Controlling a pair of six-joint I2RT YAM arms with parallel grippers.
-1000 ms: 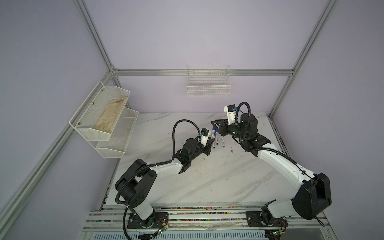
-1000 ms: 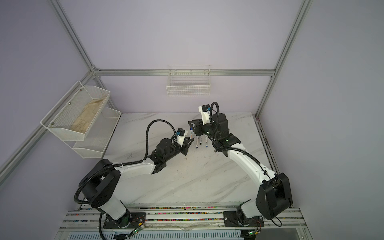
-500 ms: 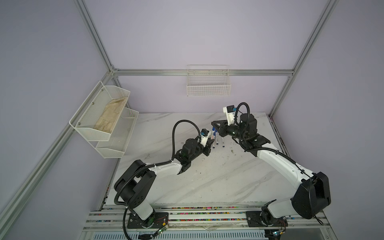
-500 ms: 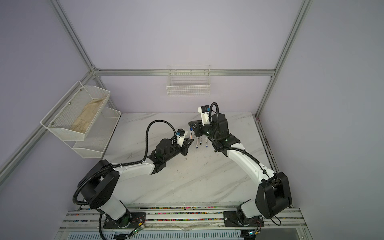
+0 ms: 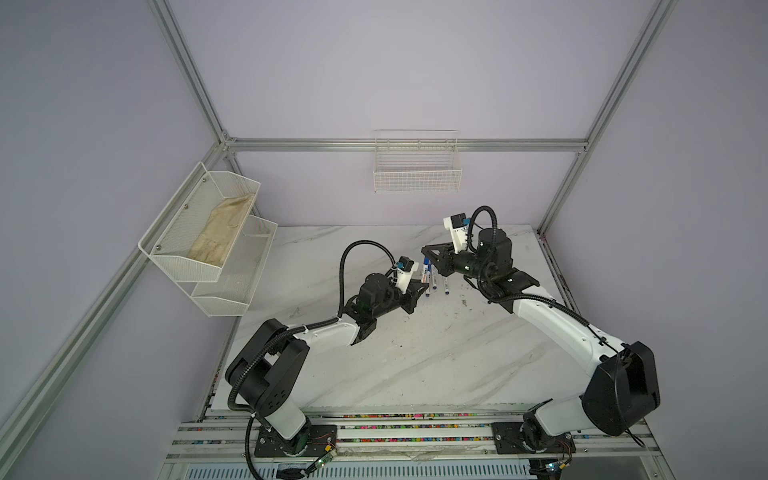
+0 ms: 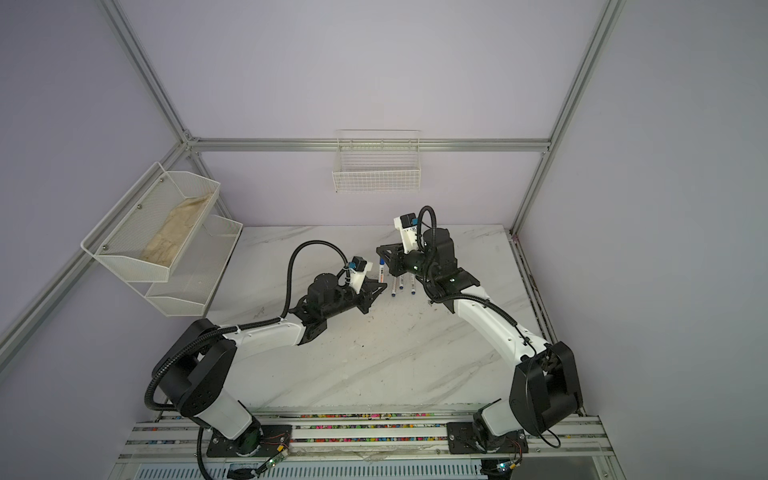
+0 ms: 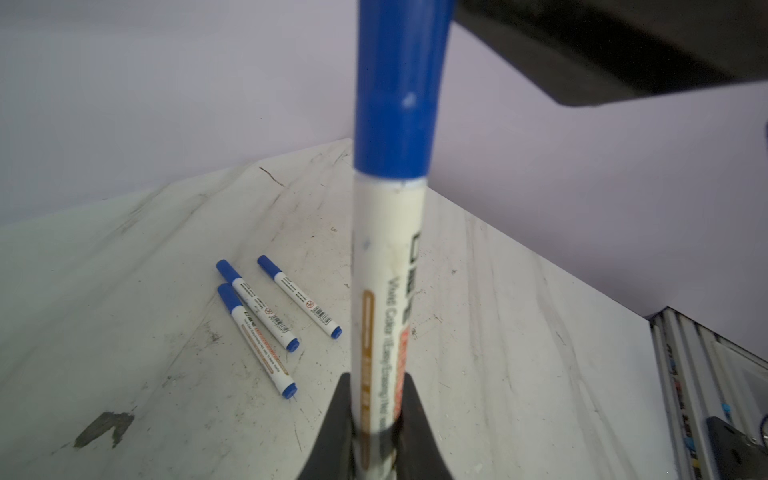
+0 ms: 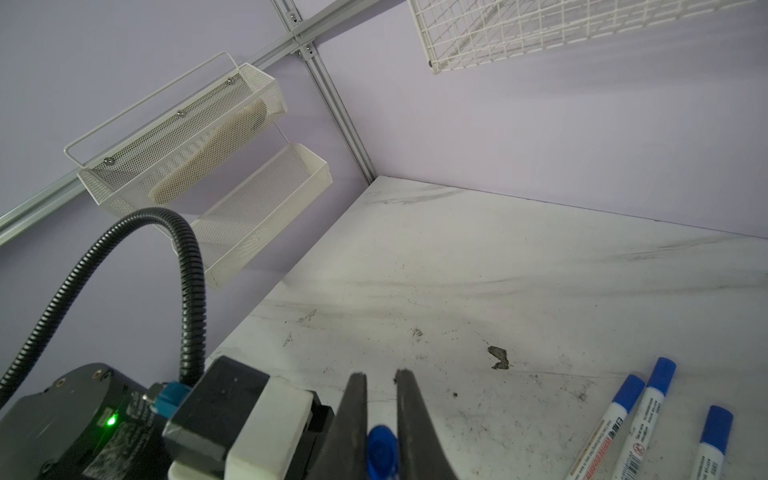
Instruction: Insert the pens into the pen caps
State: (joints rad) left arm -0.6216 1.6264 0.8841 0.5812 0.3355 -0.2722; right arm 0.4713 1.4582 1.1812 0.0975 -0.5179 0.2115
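Beside three capped markers (image 7: 264, 309) on the table (image 7: 519, 332), a fourth marker (image 7: 386, 257) is held.
Left gripper (image 7: 375, 388) pinches its "Vivid Color" barrel; right gripper (image 8: 380, 376) pinches its blue cap (image 8: 381, 451).

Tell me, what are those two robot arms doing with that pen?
They are putting a cap on it. The left gripper is shut on a white pen low on its barrel and stands it up. The right gripper is shut on the blue cap, which sits on the pen's top end. Whether it is pushed fully home, I cannot tell. Three other pens lie capped side by side on the table.
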